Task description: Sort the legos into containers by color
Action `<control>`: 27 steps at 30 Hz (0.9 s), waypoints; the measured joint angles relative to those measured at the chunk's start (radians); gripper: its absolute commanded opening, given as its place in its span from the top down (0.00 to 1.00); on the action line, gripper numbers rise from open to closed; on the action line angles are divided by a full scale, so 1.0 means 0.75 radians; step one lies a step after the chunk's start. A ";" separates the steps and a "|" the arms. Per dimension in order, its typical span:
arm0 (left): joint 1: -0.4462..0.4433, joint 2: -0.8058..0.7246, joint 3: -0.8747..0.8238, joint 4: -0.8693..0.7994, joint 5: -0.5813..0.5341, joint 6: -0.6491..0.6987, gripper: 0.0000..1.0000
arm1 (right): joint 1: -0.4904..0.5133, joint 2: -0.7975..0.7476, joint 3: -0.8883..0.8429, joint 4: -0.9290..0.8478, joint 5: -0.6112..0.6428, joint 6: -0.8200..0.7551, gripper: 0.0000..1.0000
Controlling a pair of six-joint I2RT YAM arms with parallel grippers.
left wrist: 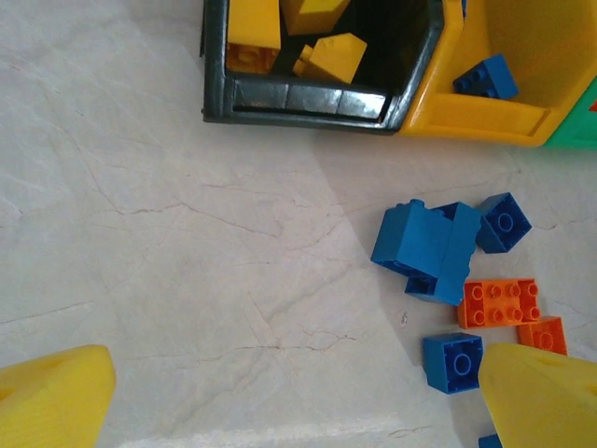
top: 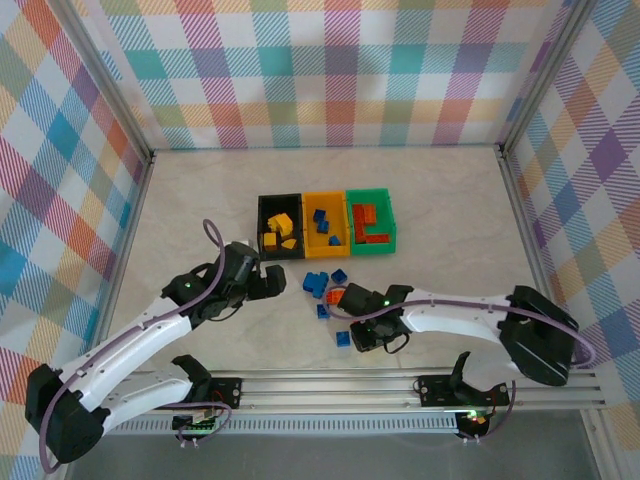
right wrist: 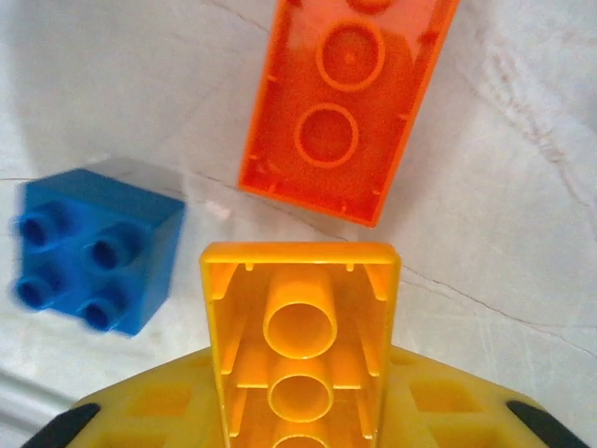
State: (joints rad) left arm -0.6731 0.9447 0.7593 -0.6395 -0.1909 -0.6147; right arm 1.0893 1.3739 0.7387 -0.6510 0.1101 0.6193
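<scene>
Midway through the sort, by the look of it, three containers stand in a row on the table (top: 200, 220): the black bin (top: 262, 228) holds yellow legos, the yellow-orange bin (top: 325, 253) blue, the green bin (top: 393, 225) orange-red, a tally the top view gives. The left gripper (left wrist: 298, 401) hangs spread wide over bare table left of the loose bricks (top: 316, 283), mostly blue, lying unsorted just near of the bins. The right wrist view adds the right gripper (right wrist: 298, 406) clenched on a yellow brick (right wrist: 300, 308), with an overturned orange brick (right wrist: 345, 103) just beyond and a blue brick (right wrist: 98, 247) to its left.
</scene>
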 measured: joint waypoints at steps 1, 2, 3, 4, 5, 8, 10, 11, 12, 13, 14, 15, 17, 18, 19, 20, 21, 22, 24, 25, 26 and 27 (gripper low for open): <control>0.000 -0.016 0.000 -0.007 -0.011 -0.003 0.00 | 0.001 -0.035 0.008 -0.013 0.004 -0.005 0.70; 0.000 -0.035 -0.002 -0.014 -0.023 -0.005 0.00 | 0.001 -0.063 0.033 -0.035 0.009 -0.012 0.71; 0.000 -0.052 -0.006 -0.021 -0.035 -0.009 0.00 | 0.001 -0.075 0.064 -0.050 0.015 -0.020 0.71; 0.000 -0.074 -0.011 -0.031 -0.050 -0.015 0.00 | -0.003 -0.078 0.115 -0.062 0.019 -0.037 0.71; 0.000 -0.095 -0.017 -0.039 -0.065 -0.022 0.00 | -0.011 -0.071 0.172 -0.061 0.019 -0.053 0.71; 0.000 -0.156 -0.040 -0.077 -0.109 -0.041 0.00 | -0.054 0.010 0.375 -0.025 0.011 -0.115 0.70; 0.000 -0.192 -0.049 -0.107 -0.133 -0.058 0.00 | -0.095 0.109 0.517 0.023 0.002 -0.154 0.70; 0.000 -0.205 -0.049 -0.124 -0.141 -0.063 0.00 | -0.111 0.168 0.590 0.045 -0.005 -0.174 0.70; 0.000 -0.220 -0.050 -0.137 -0.150 -0.069 0.00 | -0.133 0.240 0.671 0.063 -0.011 -0.191 0.70; 0.000 -0.234 -0.050 -0.150 -0.158 -0.072 0.00 | -0.154 0.323 0.760 0.089 -0.022 -0.211 0.69; 0.000 -0.244 -0.050 -0.160 -0.162 -0.074 0.00 | -0.169 0.394 0.834 0.101 -0.028 -0.222 0.69; 0.000 -0.253 -0.050 -0.173 -0.167 -0.079 0.00 | -0.187 0.488 0.929 0.116 -0.042 -0.234 0.69; 0.000 -0.268 -0.050 -0.195 -0.170 -0.091 0.00 | -0.218 0.650 1.093 0.132 -0.062 -0.252 0.69; 0.000 -0.277 -0.050 -0.208 -0.171 -0.094 0.00 | -0.233 0.737 1.179 0.137 -0.069 -0.259 0.69; 0.000 -0.283 -0.050 -0.216 -0.172 -0.099 0.00 | -0.246 0.821 1.263 0.134 -0.075 -0.262 0.69; 0.000 -0.292 -0.050 -0.224 -0.173 -0.100 0.00 | -0.256 0.887 1.331 0.128 -0.077 -0.267 0.69; 0.000 -0.300 -0.050 -0.231 -0.174 -0.103 0.00 | -0.265 0.954 1.401 0.124 -0.078 -0.271 0.69; 0.000 -0.308 -0.050 -0.238 -0.175 -0.103 0.00 | -0.274 1.020 1.470 0.110 -0.077 -0.275 0.68; 0.000 -0.319 -0.050 -0.244 -0.178 -0.103 0.00 | -0.290 1.126 1.582 0.078 -0.069 -0.279 0.67; 0.000 -0.323 -0.050 -0.251 -0.178 -0.103 0.00 | -0.299 1.170 1.631 0.062 -0.064 -0.279 0.65; 0.000 -0.325 -0.050 -0.259 -0.178 -0.103 0.00 | -0.306 1.202 1.666 0.049 -0.061 -0.280 0.63; 0.000 -0.325 -0.050 -0.266 -0.178 -0.103 0.00 | -0.311 1.229 1.694 0.038 -0.057 -0.280 0.60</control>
State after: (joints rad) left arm -0.6731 0.7013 0.7219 -0.8391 -0.3241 -0.6922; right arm 0.8558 2.2959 2.0090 -0.6224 0.0669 0.4095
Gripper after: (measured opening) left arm 0.999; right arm 0.360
